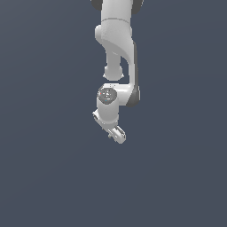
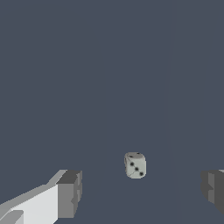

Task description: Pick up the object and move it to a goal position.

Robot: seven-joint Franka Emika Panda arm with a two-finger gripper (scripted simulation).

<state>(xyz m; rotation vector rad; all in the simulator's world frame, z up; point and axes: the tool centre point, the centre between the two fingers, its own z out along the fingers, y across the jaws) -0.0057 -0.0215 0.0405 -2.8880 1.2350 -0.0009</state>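
Note:
The object (image 2: pixel 135 165) is a small pale grey die with black dots, and it lies on the dark grey floor in the wrist view. My white gripper (image 2: pixel 142 190) is open, with one finger (image 2: pixel 70 192) on each side of the die and clear gaps between them and it. The die sits just ahead of the fingertips, untouched. In the exterior view the gripper (image 1: pixel 114 132) hangs low below the white arm, and I cannot make out the die there.
The plain dark grey floor (image 1: pixel 48 177) surrounds the arm on all sides. The arm's white links (image 1: pixel 117 40) rise to the top edge of the exterior view. No goal marker shows.

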